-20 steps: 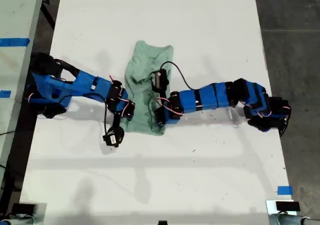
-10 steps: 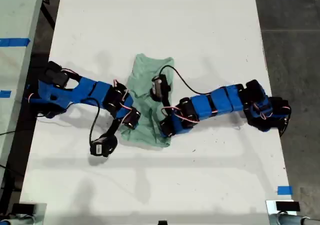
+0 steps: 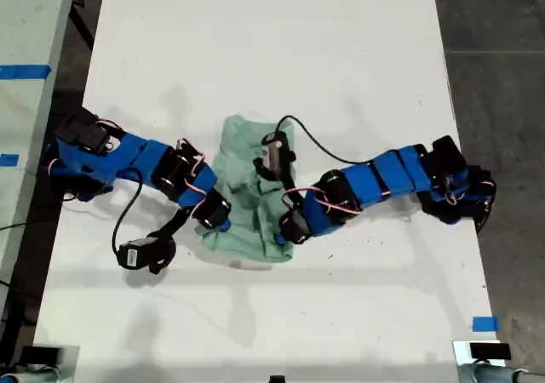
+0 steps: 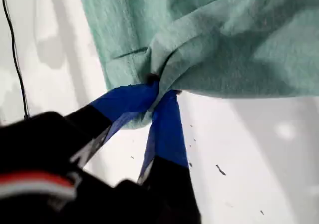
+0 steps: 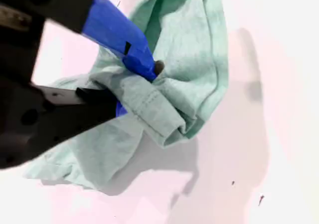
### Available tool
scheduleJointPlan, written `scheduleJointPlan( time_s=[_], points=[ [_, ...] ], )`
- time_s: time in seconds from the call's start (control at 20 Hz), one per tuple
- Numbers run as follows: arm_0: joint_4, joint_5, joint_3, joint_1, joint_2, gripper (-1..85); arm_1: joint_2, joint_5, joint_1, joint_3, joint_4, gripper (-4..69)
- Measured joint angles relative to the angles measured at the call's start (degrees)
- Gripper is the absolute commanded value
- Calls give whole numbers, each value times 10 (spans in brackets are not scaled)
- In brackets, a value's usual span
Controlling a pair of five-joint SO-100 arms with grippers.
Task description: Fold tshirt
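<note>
Tshirt [image 3: 247, 191] lies bunched mid-desk [image 3: 341, 42]; since a second ago we've dragged its lower edge nearer the camera. Our first gripper [image 4: 158, 88] and second gripper [image 5: 130, 84] both pinch fabric; fold still unformed.

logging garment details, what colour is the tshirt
Plain pale mint green tshirt, no print; clearest in the first wrist view.

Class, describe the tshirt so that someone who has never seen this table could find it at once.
On the white table, look midway between the two blue arms. The tshirt is the crumpled pale mint-green cloth there, the only soft thing, pinched by both grippers.
</note>
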Motion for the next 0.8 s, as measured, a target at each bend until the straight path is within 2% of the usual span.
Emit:
scheduleJointPlan(
  time_s=[0.2,0.5,0.7,0.75,0.8],
  points=[
    [43,103,0,-129,21,0,39,-61,133,30,16,-20],
    [55,280,0,-342,21,0,39,-180,317,31,23,-20],
    [40,335,3,-420,0,9,39,-237,386,83,7,-21],
    [32,353,7,-432,-18,84,40,-245,396,107,-9,-5],
    [20,357,8,-443,-44,173,40,-250,406,133,-29,79]
  ],
)
